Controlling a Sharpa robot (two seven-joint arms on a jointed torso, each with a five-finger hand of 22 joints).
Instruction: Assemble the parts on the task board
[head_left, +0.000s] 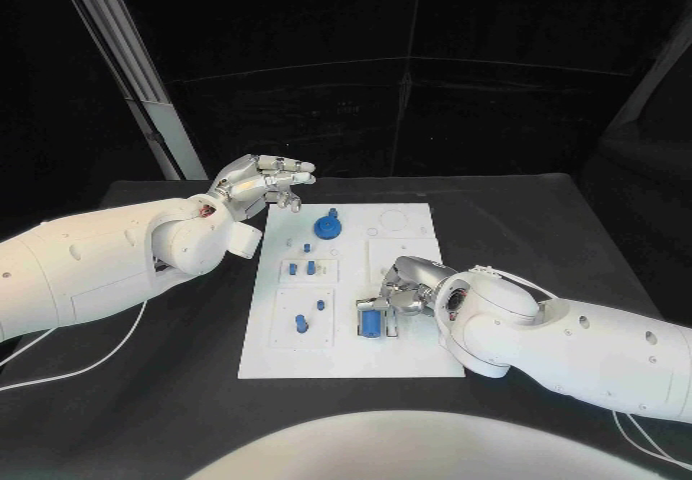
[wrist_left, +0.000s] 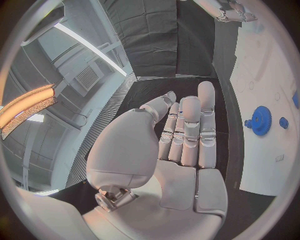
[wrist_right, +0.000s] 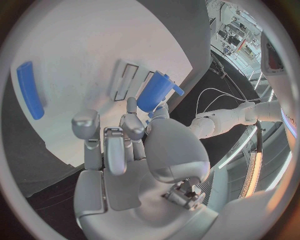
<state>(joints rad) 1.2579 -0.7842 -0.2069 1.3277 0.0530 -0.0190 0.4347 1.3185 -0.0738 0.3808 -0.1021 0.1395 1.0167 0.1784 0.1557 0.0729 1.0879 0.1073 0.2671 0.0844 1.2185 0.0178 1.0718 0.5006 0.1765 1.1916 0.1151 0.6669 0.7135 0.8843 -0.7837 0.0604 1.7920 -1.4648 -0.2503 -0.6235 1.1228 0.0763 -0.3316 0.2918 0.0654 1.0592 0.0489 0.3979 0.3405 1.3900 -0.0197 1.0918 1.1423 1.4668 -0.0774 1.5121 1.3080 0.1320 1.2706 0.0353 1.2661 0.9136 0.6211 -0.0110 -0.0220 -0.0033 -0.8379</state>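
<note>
My right hand (head_left: 408, 288) sits low over the near right part of the white board (head_left: 410, 225), its fingers pinched on a blue cylinder (wrist_right: 157, 90) with a small stub at one end. In the right wrist view the piece hangs just beside a pair of narrow slots (wrist_right: 127, 80) in the board, tilted rather than square to them. I judge this the seating step: I would level the piece, line it up with its recess, lower slowly, and let go only once it sits flat. I cannot tell whether it already touches the board.

My left hand (head_left: 257, 185) hovers off the board's far left corner, fingers straight and apart, holding nothing.

Further out, the board carries the rest: a blue gear (head_left: 329, 228) near the far middle, small blue pegs (head_left: 293, 268) standing in the left recessed panel, another peg (head_left: 302, 322) in the near left panel, and a long blue bar (wrist_right: 29, 89) lying flat beyond my right hand. The board rests on the black tabletop (head_left: 173, 400), and I would keep my right wrist clear of the pegs already standing
</note>
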